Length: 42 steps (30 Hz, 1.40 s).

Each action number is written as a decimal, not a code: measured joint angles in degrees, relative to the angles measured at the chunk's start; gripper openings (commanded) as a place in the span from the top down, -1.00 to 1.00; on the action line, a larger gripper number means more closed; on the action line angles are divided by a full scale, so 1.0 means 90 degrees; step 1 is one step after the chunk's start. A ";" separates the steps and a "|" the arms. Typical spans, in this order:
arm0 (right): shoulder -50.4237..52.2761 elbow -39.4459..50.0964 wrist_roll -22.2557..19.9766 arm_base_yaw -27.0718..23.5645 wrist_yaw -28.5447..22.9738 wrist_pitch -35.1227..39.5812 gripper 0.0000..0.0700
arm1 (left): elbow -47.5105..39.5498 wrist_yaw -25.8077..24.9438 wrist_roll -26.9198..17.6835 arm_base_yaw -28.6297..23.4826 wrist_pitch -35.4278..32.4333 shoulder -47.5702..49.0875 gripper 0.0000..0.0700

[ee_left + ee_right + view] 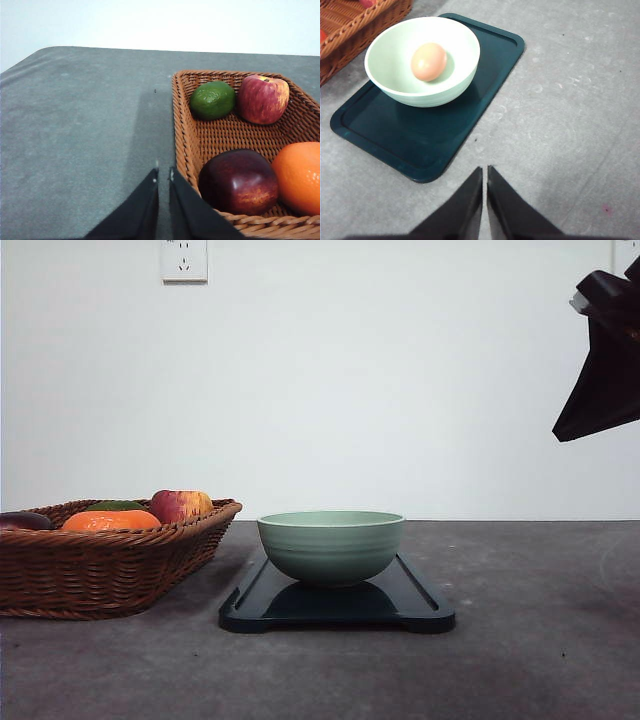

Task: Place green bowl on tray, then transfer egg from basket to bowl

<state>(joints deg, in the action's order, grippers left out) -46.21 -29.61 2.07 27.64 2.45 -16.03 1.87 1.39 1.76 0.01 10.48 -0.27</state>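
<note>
Both steps look done: egg (428, 61) resting inside the green bowl (422, 61), bowl seated on the tray (427, 130) ahead of the right gripper (484, 172), whose jaws sit pressed together and empty above bare table (570, 125). Best now to lift clear and keep well off the bowl rim. Left gripper (163, 175) likewise closed on nothing, just outside the basket (182, 125) wall, with plum-dark fruit (239, 181), orange (299, 176), apple (262, 98) and lime (213, 100) inside.

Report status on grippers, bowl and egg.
Left gripper and right gripper shut, empty. Egg in green bowl on tray. Nothing obstructing.
</note>
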 measured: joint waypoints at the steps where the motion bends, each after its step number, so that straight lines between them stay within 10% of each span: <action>1: 0.0020 0.0000 -0.0037 -0.0002 -0.0042 -0.0002 0.99 | 0.0000 0.0000 0.0000 0.0000 0.0000 0.0000 0.93; 22: 0.3889 0.2625 -0.0445 -0.2451 -0.0072 0.1022 0.99 | 0.0000 0.0000 0.0005 0.0000 0.0000 0.0000 0.93; 42: 0.5101 0.3186 -0.0442 -0.2902 -0.0067 0.1007 0.99 | 0.0000 0.0000 0.0046 0.0000 0.0000 0.0000 0.93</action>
<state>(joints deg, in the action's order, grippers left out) -0.30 -0.93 -1.91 1.52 1.85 -6.96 1.87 1.39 2.17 0.01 10.48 -0.27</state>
